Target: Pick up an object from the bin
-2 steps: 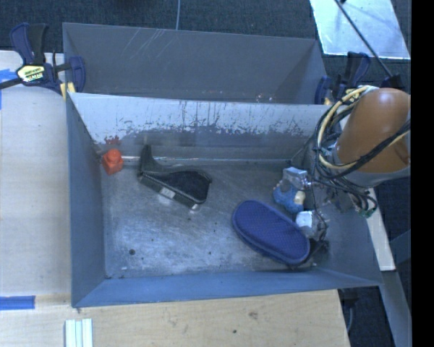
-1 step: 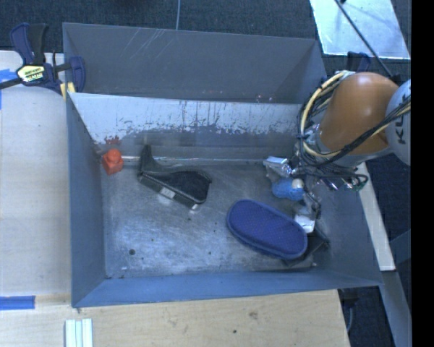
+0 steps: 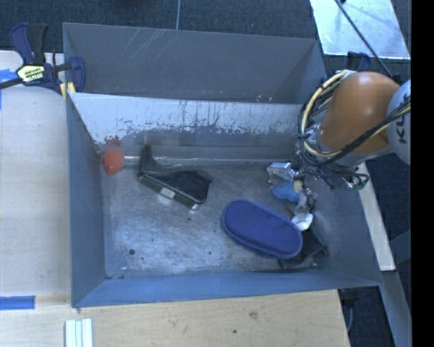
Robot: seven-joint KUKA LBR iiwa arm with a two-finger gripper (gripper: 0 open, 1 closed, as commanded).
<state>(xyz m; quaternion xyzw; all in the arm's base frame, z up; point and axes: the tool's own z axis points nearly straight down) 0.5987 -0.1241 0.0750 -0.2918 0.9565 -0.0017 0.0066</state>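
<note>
The bin [image 3: 195, 63] holds a few scattered things, all to the view's left of the jaws or just under them.

Farthest from the jaws, well off to their left in the back left corner of the floor, a small orange-red block [image 3: 113, 157] stands against the rear wall. Right of it, still well apart from the jaws, lies a black stapler-like tool [image 3: 172, 181]. Its thin end points toward the block and its thick end points toward the gripper.

Next comes a blue oval case [image 3: 260, 228], lying flat and slanted on the floor in front of the jaws and to their left. Its right end reaches up to the gripper [image 3: 300, 204], and the two look to be touching or very nearly so. A black flat piece [image 3: 309, 256] pokes out from beneath that end of the case, in front of the jaws.

A small light-blue piece [image 3: 282, 191] sits close against the gripper's left side. I cannot tell whether it is gripped or only lies beside it.

The gripper hangs low over the right part of the floor, beneath the arm's orange cover [image 3: 358, 114] and its looped cables [image 3: 312, 110]. I cannot tell whether the jaws are wide or narrow.
</note>
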